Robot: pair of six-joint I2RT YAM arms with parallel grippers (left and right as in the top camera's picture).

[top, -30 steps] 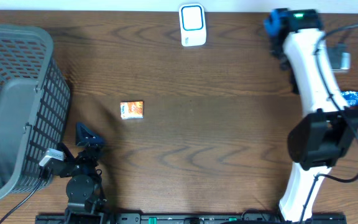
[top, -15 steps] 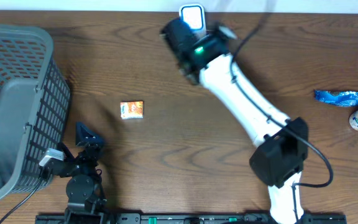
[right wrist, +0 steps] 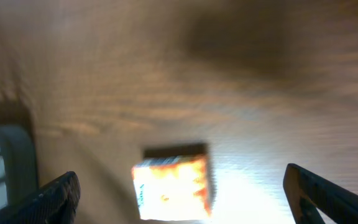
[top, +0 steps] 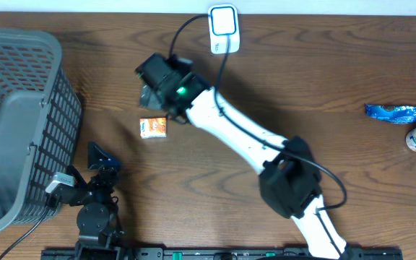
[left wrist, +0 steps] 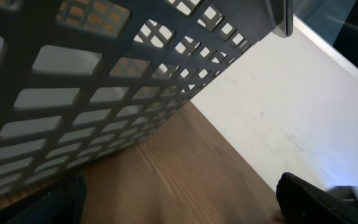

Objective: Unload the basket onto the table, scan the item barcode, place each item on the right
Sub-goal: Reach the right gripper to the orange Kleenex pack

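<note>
The table [top: 302, 87] is dark wood-grain with a soft sheen. At nine o'clock the basket [top: 58, 119] is matt grey plastic lattice. The small orange packet [top: 153, 128] looks glossy; the scanner [top: 224, 29] is smooth white plastic.

Dark brown wood-grain table [top: 323, 87] seen across whole overhead view. White wall [left wrist: 291, 106] seen beyond table edge, faintly scuffed. Bright glare noted on wood in right wrist view.
</note>
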